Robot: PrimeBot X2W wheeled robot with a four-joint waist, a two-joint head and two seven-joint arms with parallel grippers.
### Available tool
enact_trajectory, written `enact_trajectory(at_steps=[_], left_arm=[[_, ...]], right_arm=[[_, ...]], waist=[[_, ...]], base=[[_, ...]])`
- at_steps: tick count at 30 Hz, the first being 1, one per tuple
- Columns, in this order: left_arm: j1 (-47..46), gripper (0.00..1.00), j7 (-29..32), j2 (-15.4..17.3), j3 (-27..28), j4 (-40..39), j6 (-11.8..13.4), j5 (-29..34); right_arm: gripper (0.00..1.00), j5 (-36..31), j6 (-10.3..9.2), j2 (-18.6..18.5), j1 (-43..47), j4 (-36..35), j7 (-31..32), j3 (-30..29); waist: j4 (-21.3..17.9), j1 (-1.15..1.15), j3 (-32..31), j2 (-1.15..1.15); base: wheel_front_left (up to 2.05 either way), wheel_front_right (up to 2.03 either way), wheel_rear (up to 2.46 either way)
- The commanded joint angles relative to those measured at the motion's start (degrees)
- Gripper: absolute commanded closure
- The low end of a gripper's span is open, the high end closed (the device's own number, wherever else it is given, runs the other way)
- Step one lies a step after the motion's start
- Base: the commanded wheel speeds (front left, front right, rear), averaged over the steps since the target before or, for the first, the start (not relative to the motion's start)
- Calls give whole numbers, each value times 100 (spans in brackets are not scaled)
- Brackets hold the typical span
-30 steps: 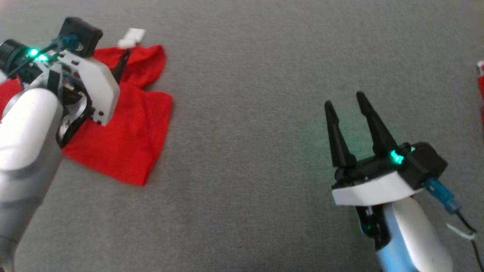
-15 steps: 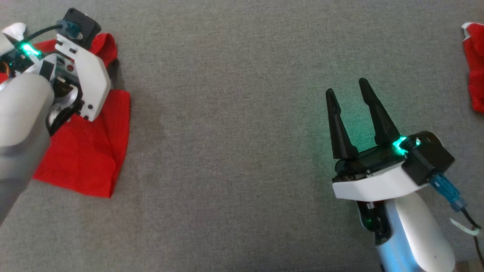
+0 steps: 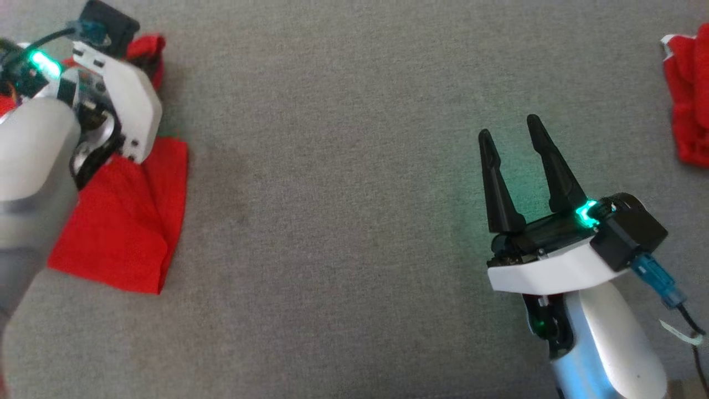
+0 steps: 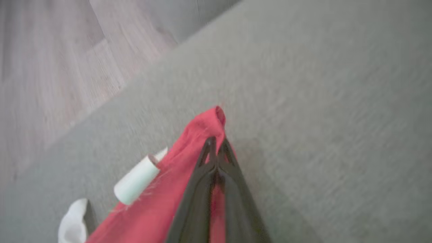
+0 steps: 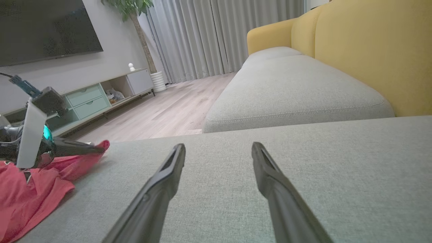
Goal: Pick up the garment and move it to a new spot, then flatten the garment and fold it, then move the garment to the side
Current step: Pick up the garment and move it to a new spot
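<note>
Though apart before, left tool (image 4: 217,143) now tight on garment (image 4: 158,206); right tool (image 3: 508,126) apart.

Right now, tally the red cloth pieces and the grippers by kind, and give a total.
Red cloth pieces: 2, the garment and a second cloth at the right edge.
Grippers: 2, left gripper and right gripper.
Total: 4

Red garment (image 3: 127,221); grey cushion (image 3: 343,221); yellow sofa back (image 5: 371,50).
</note>
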Motion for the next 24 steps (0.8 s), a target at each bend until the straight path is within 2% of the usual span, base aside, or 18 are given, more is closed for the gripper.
enact_trajectory(at_steps=[1, 4, 5, 9, 16, 22, 23, 24], left_arm=[[-299, 100, -540, -23, 497, -141, 118, -112], [-381, 100, -1174, -390, 968, -222, 329, -480], [-381, 100, -1174, -390, 968, -222, 329, -480], [-561, 100, -1650, -787, 1159, -429, 466, -567], [-1013, 100, -1899, -1303, 1072, -599, 675, -346], [-1495, 100, -2064, -1729, 1103, -250, 869, -249], [-1559, 54, -2101, -1804, 1126, -142, 899, -259], [-1619, 0, -2138, -1867, 1131, -27, 915, -253]], right_arm=[[0, 75, -5, -11, -95, -135, -61, 139], [0, 152, -5, -11, -69, -92, -61, 125], [0, 152, -5, -11, -69, -92, -61, 125], [0, 253, -5, -11, -84, -44, -61, 165], [0, 551, -5, -11, -128, -44, -61, 380], [0, 829, -5, -11, -264, -101, -61, 621], [0, 860, -5, -11, -286, -110, -61, 642], [0, 896, -5, -11, -304, -122, -61, 650]], waist=[[-51, 0, -134, 0], [-97, 0, -284, 0], [-97, 0, -284, 0], [-204, 0, -409, 0], [-677, 0, -455, 0], [-1239, 0, -267, 0], [-1303, 0, -236, 0], [-1354, 0, -215, 0]], base=[[0, 0, 0], [0, 0, 0], [0, 0, 0], [0, 0, 0], [0, 0, 0], [0, 0, 0], [0, 0, 0], [0, 0, 0]])
